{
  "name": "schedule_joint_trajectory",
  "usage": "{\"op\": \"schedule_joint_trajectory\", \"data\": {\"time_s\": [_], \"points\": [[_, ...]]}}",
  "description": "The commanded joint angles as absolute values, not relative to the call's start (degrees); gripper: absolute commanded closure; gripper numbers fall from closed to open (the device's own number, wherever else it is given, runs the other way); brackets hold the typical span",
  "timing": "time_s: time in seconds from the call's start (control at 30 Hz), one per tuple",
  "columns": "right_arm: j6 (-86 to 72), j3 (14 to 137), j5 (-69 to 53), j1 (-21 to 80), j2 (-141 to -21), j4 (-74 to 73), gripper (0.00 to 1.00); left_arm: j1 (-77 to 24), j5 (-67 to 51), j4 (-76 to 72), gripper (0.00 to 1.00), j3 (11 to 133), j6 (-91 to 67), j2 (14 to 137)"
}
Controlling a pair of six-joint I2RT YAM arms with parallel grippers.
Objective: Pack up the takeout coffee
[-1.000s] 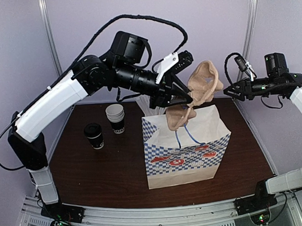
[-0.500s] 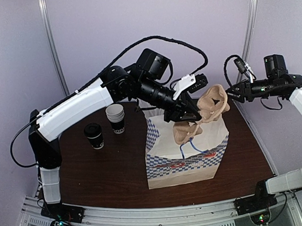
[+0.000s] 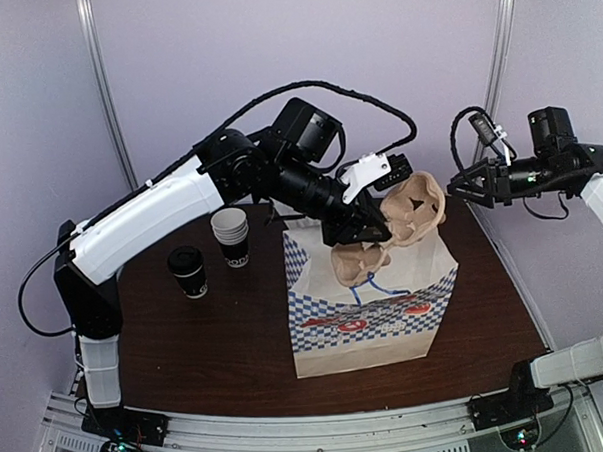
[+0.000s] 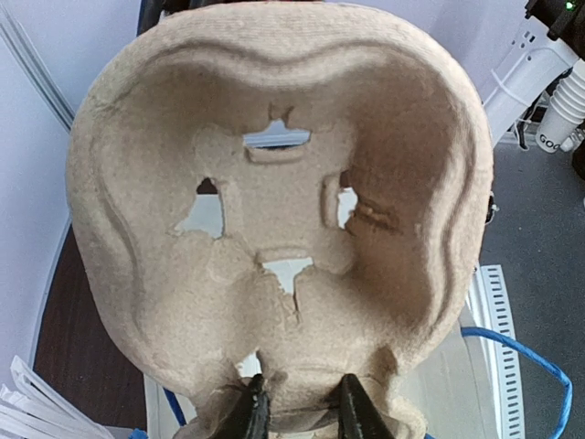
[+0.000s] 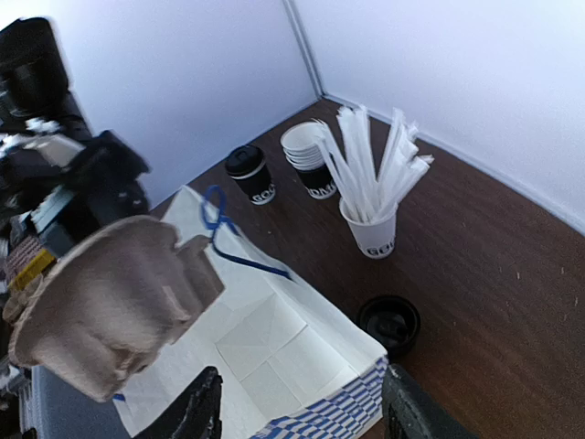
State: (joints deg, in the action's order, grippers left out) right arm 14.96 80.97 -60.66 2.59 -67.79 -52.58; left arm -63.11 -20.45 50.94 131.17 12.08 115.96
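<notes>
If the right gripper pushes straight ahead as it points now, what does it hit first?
Probably the paper bag, which lies dead ahead in its wrist view; the cup tray hangs just off that line, though depth is unclear.

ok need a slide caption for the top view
Left claw holds a pulp cup carrier above the open checkered bag; the takeout coffee stands at left.

Pulp carrier (image 4: 274, 210) hides most of bag (image 4: 446, 389) in left wrist view; takeout coffee (image 3: 187, 270) lettering illegible overhead.
</notes>
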Motion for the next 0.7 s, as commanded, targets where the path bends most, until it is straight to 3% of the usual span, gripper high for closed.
{"op": "schedule_joint_trajectory", "data": {"time_s": [0.0, 0.17, 0.33, 0.67], "points": [[33.7, 91.2, -72.0, 4.1, -66.4, -72.1, 0.41, -63.2, -17.0, 50.3, 0.75, 132.7, 12.6, 112.5], [44.2, 95.4, -69.7, 10.0, -64.6, -85.9, 0.41, -62.1, -16.4, 52.0, 0.75, 132.7, 12.3, 111.6], [39.1, 92.4, -62.1, 23.0, -62.5, -80.9, 0.42, -60.8, -17.0, 52.0, 0.75, 132.8, 10.3, 111.6], [34.8, 92.6, -39.6, 43.9, -71.1, -74.3, 0.43, -59.7, -18.8, 51.6, 0.76, 133.3, 6.5, 112.2]]}}
